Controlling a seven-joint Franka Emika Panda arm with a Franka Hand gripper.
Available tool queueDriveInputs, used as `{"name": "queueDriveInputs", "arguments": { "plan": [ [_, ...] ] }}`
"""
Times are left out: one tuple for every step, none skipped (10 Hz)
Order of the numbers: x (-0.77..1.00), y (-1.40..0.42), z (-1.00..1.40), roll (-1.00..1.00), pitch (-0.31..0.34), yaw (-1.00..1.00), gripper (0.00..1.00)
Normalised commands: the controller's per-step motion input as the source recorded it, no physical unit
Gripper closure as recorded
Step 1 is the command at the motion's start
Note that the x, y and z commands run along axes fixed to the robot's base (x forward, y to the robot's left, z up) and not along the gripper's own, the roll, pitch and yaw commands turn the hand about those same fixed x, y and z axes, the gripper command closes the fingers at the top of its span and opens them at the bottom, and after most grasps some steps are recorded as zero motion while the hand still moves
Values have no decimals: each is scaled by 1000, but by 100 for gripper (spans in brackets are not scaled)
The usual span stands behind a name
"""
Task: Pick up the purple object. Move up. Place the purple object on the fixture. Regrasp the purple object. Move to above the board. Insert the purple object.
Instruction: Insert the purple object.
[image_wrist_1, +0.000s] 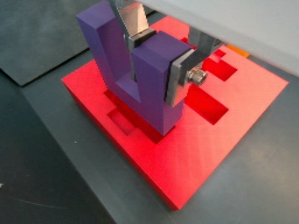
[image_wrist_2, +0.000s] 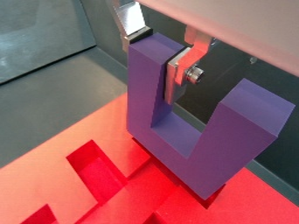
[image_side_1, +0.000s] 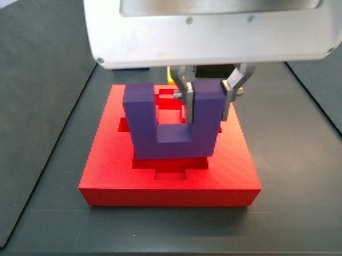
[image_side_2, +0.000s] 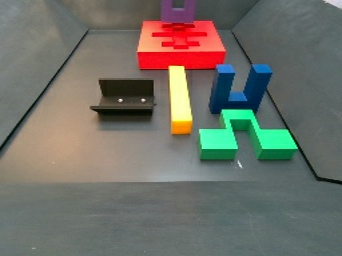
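The purple object (image_wrist_1: 140, 87) is held prongs-up just above the red board (image_wrist_1: 211, 149), its base over one of the recessed cutouts. My gripper (image_wrist_1: 158, 54) is shut on one prong, a silver finger on each side. Both wrist views show this grasp, with the gripper (image_wrist_2: 160, 51) on the purple object (image_wrist_2: 222, 131) above the board (image_wrist_2: 70, 131). In a side view the gripper (image_side_1: 209, 92) holds the right prong of the purple object (image_side_1: 147, 125) over the board (image_side_1: 120, 180). The fixture (image_side_2: 123, 98) stands bare, well away from the board (image_side_2: 154, 45).
A yellow bar (image_side_2: 178, 98) lies in front of the board. A darker blue U-shaped block (image_side_2: 241, 88) stands to its right, with a green block (image_side_2: 247, 135) nearer the front. Dark walls close in the floor on both sides.
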Motion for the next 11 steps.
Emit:
{"name": "queueDriveInputs", "arguments": {
  "plan": [
    [0, -120, -14, -96, -27, 0, 100],
    [0, -114, -17, -101, -19, 0, 100],
    [0, -131, -69, -84, -44, 0, 100],
    [0, -149, -217, -10, -30, -17, 100],
    [0, -120, -271, 24, 0, -34, 100],
    [31, -40, -334, 93, 0, 0, 100],
    [20, 0, -266, 80, 0, 0, 100],
    [0, 0, -174, 20, 0, -9, 100],
    [0, 40, -14, -29, -6, -54, 100],
    [14, 157, -29, -84, -4, -106, 100],
    [111, 237, -20, -103, 0, -114, 100]
  ]
}}
